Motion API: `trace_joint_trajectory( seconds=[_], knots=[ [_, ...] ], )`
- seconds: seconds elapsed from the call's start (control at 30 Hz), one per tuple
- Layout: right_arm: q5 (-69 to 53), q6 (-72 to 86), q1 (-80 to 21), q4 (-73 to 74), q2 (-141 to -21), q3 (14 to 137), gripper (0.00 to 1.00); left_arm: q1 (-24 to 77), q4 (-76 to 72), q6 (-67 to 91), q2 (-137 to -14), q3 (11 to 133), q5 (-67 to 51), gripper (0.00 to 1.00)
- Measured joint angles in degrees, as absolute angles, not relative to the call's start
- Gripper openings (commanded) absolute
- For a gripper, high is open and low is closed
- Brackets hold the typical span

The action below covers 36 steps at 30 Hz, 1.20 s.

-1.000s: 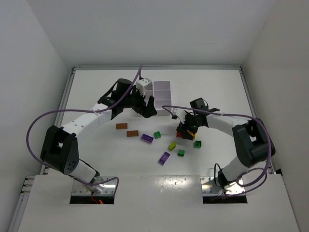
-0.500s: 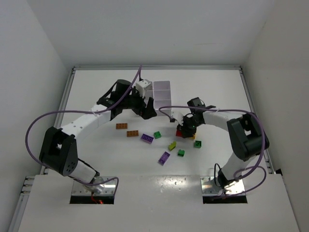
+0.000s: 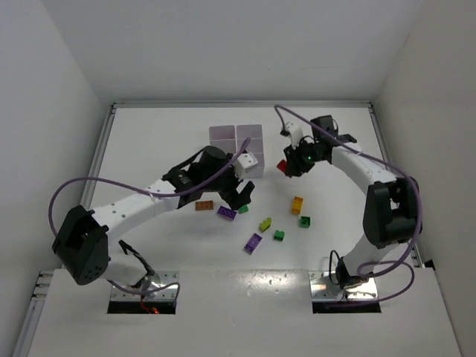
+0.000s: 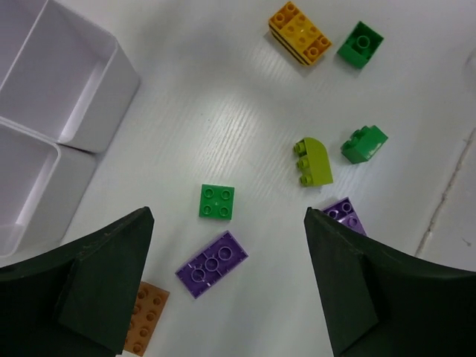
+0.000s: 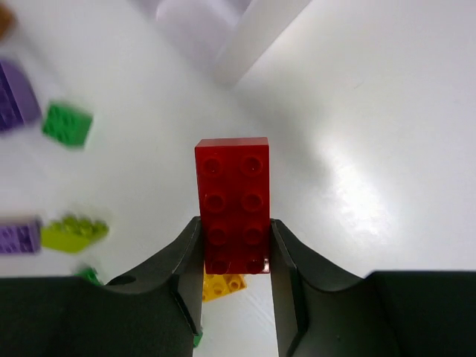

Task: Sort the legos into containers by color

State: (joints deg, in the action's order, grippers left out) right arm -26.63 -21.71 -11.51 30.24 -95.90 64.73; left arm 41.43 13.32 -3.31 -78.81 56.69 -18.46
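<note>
Left gripper hovers well above the table, fingers wide apart and empty, with a green brick and a purple brick lying right beneath. The containers sit just behind it (three compartments edge into the wrist view). On the right, the right gripper is clamped on a red brick, held above the table near the containers.

White table boxed in.
A metal rim runs along the table's far edge; white walls rise behind and beside the table.
</note>
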Motion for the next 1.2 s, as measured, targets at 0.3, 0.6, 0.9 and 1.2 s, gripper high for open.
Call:
trace_joint_trajectory(
  seconds=[0.3, 0.6, 0.9, 1.2],
  knots=[
    [-26.6, -5.1, -5.3, 30.0, -92.2, 71.7, 0.02, 51.7, 15.4, 1.6, -88.2, 58.5, -5.3, 0.80],
    [-27.1, -0.3, 1.8, 30.7, -91.5, 70.5, 0.02, 57.5, 17.0, 3.9, -93.7, 62.6, -6.7, 0.84],
    [-28.1, 1.6, 3.7, 30.5, -89.4, 68.9, 0.02, 59.2, 17.5, 5.1, -101.4, 67.1, -7.6, 0.84],
    [-29.0, 1.8, 4.9, 30.5, -89.2, 68.9, 0.02, 58.1, 18.7, 6.7, -107.5, 70.7, -7.3, 0.76]
  ],
)
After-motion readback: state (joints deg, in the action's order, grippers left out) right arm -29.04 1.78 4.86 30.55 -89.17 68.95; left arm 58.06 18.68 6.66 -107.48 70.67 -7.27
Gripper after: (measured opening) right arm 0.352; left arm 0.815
